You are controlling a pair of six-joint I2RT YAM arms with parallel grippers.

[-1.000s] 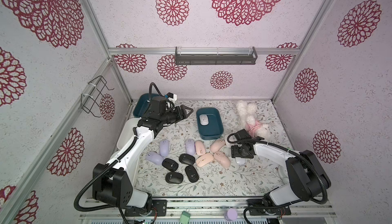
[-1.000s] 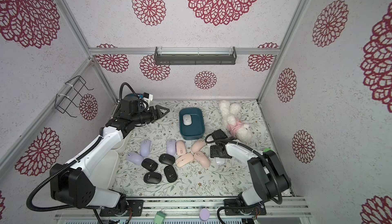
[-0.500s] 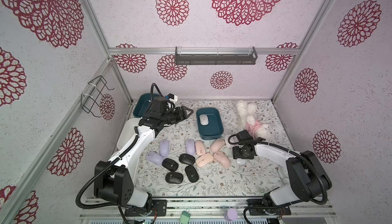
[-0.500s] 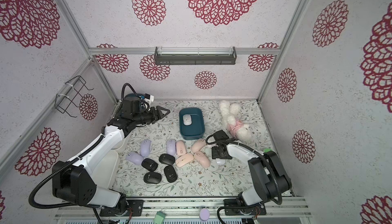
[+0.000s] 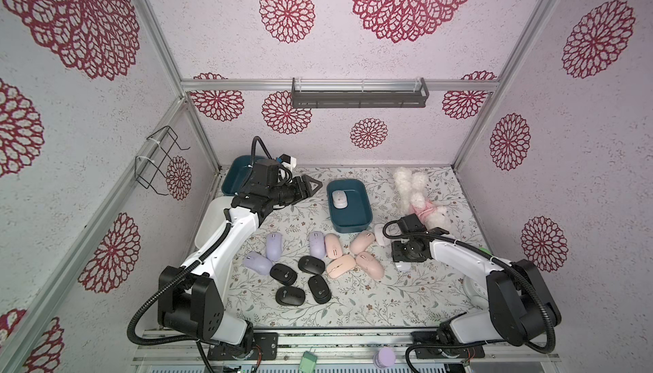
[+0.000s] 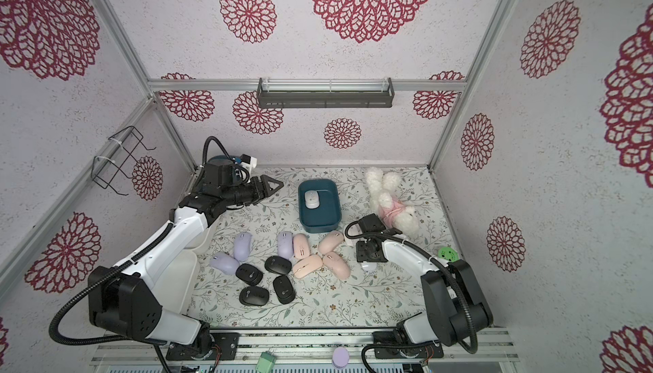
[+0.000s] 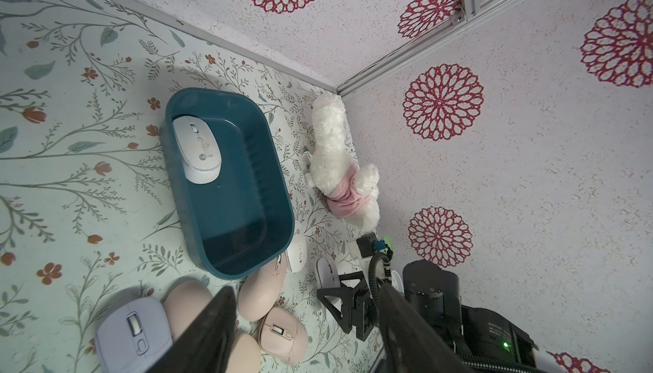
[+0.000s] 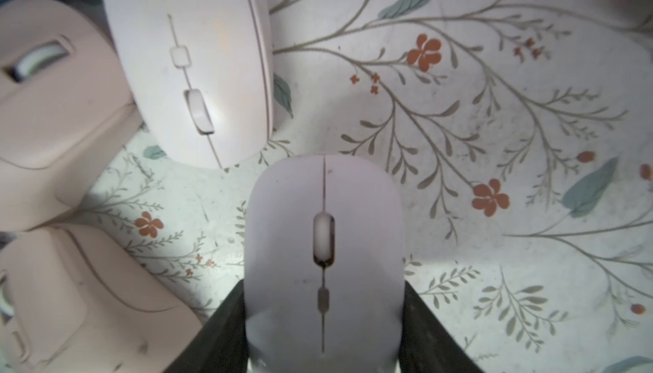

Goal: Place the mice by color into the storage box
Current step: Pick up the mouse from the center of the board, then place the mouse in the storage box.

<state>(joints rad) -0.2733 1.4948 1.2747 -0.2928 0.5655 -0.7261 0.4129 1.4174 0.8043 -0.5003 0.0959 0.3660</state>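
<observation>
Low over the mat, my right gripper (image 8: pixel 323 304) is shut on a pale white mouse (image 8: pixel 323 212), with a finger against each of its sides; in both top views only the mouse's end (image 5: pixel 403 266) (image 6: pixel 369 266) shows under the gripper. A second white mouse (image 8: pixel 198 63) lies just beyond, by the teal storage box (image 5: pixel 351 227) (image 6: pixel 319 227). One white mouse (image 5: pixel 339 199) (image 7: pixel 198 152) lies in the box. Several pink mice (image 5: pixel 353 254), three lilac mice (image 5: pixel 274 245) and several black mice (image 5: pixel 305 265) lie mid-table. My left gripper (image 5: pixel 311 187) (image 7: pixel 304 288) hangs open and empty left of the box.
A white plush toy (image 5: pixel 420 194) lies at the back right, close to my right arm. A second teal box (image 5: pixel 236 176) sits in the back left corner and a white tray (image 5: pixel 208 226) runs along the left wall. A wire rack (image 5: pixel 155 159) hangs on that wall.
The right gripper's jaws have closed in on the pale mouse. The left arm has hardly moved.
</observation>
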